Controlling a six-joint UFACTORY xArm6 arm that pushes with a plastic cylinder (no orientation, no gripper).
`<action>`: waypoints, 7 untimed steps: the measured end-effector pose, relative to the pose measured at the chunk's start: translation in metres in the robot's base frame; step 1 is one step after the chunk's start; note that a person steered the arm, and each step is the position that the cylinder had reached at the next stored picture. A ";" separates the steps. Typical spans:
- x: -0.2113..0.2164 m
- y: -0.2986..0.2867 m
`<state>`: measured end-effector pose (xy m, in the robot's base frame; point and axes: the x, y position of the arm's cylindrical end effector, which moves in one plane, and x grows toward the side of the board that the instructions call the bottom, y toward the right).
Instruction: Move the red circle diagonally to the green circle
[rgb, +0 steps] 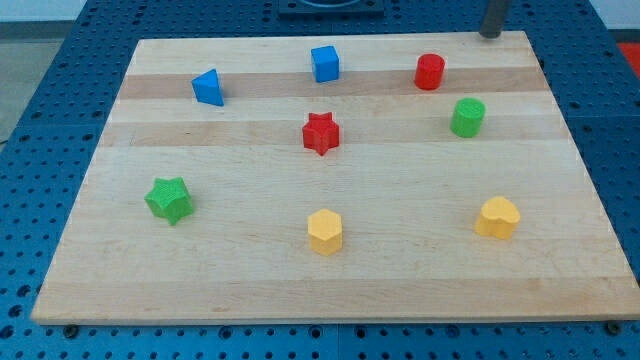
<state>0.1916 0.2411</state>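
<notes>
The red circle (429, 72) stands near the board's top edge, right of centre. The green circle (467, 117) stands just below and to its right, a small gap apart. My tip (490, 34) shows at the view's top right, at the board's top edge, above and right of the red circle and not touching any block.
A blue cube (325, 64) and a blue triangular block (208, 88) stand at the top left. A red star (321, 133) is in the middle. A green star (169, 200), a yellow hexagon (325, 231) and a yellow heart (497, 217) lie along the lower half of the wooden board (560, 280).
</notes>
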 end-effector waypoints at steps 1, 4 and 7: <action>0.000 -0.005; 0.000 -0.013; 0.000 -0.027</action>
<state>0.1920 0.2141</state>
